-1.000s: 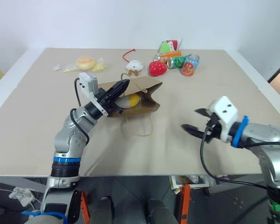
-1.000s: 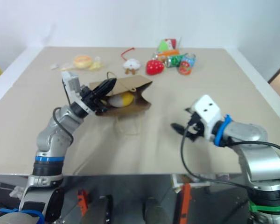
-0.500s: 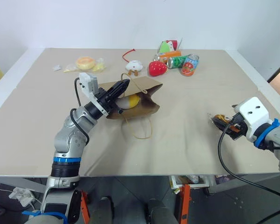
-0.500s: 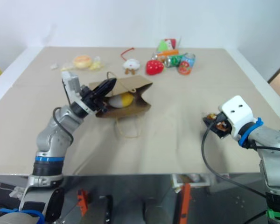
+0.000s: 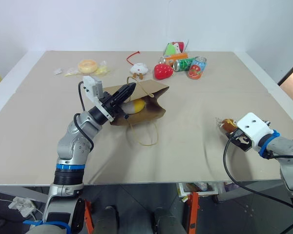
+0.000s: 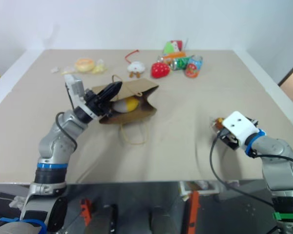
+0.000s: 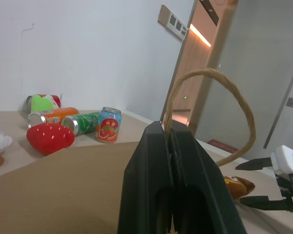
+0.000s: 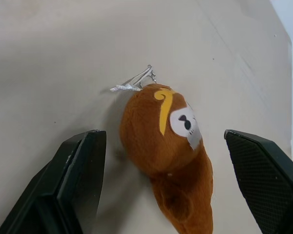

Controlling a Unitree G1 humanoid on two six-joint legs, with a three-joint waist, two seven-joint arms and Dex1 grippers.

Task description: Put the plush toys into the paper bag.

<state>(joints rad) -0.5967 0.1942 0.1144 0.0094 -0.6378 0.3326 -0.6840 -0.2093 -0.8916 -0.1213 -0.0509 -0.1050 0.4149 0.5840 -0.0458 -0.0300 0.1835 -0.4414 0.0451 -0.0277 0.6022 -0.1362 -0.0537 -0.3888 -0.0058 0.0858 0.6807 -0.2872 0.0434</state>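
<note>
The paper bag [image 5: 141,103] lies on its side on the counter [image 5: 195,146]. The left hand [image 5: 128,90] is clamped on the bag's handle [image 7: 212,112]. The egg-shaped plush toy [image 5: 136,106] sits inside the bag mouth. The right hand [image 8: 166,195] is spread wide around the brown plush toy [image 8: 168,156], gripping nothing. A strawberry [image 5: 164,71], cans [image 5: 191,66] and a white round plush [image 5: 139,70] stand behind the bag, well apart from both hands.

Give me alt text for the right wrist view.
A brown plush animal with a pale face lies on the beige table, between the open black fingers of the right gripper, untouched. A small metal clasp sticks out from its head.
</note>
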